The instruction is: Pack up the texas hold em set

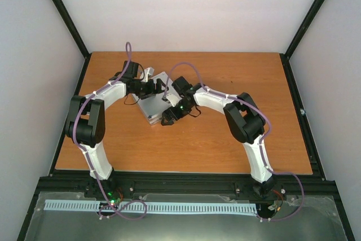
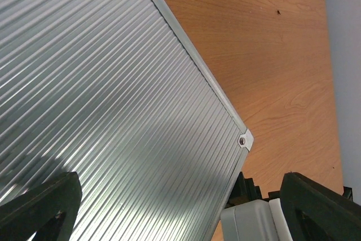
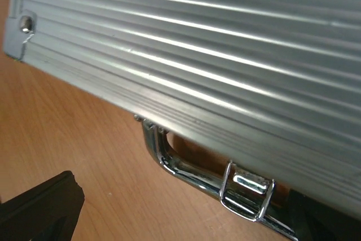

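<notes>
As the left hand (image 1: 153, 88) hovers, case (image 1: 151, 109) lies beneath.

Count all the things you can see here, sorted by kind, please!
Silver case: 1
Metal handle: 1
Robot arms: 2 (left arm, right arm)
Total: 4

One silver case (image 1: 151, 107) — one handle (image 3: 192, 169)

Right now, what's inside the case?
Nothing visible. The case looks closed, showing only its ribbed lid and metal handle. Whatever is inside is covered.
</notes>
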### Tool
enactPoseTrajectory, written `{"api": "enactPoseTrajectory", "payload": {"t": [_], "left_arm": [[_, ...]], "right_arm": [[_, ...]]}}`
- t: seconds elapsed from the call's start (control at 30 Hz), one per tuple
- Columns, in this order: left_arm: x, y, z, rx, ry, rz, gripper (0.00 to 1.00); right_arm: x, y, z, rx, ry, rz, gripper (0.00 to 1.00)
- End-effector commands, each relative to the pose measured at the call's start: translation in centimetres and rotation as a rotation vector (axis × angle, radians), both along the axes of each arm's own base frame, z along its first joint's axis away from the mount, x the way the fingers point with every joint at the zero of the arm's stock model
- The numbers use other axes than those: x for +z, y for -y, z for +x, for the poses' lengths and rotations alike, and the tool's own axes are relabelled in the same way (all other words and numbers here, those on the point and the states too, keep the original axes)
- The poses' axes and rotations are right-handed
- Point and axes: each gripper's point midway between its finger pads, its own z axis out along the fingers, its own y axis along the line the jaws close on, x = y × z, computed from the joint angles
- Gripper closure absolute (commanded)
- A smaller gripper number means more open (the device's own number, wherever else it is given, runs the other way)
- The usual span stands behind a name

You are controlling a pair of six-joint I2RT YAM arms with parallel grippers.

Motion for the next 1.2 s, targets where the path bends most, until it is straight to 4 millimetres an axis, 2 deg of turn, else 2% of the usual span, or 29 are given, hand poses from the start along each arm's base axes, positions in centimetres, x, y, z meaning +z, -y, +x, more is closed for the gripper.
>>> {"api": "enactPoseTrajectory", "payload": {"t": [0.0,0.27,0.6,0.73,0.83,0.97,1.17], "left_arm": [[-7.7,-2.0,-4.7,0.023,-0.281,0.137,0.00],[-7.7,-2.0,-4.7,0.023,-0.279,0.135,0.00],[-7.9,-2.0,-4.8,0.022,-0.284,0.135,0.00],[-7.9,-2.1,-4.7,0.021,-0.282,0.138,0.00],[-7.8,-2.1,-4.7,0.022,-0.281,0.138,0.00],[-7.6,-2.1,-4.7,0.023,-0.277,0.138,0.00],[-7.4,-2.1,-4.5,0.024,-0.268,0.137,0.00]], "right_arm": [[-2.4,-1.4,-6.0,0.164,-0.281,0.125,0.00],[0.8,-1.6,-8.1,0.248,-0.534,0.355,0.00],[3.5,-0.8,-7.4,0.244,-0.649,0.565,0.00],[3.1,-0.7,-6.7,0.231,-0.609,0.530,0.00],[2.7,-0.2,-5.1,0.172,-0.507,0.441,0.00],[3.7,1.3,-2.8,0.095,-0.389,0.340,0.00],[5.8,3.2,-0.5,-0.025,-0.198,0.167,0.00]]}}
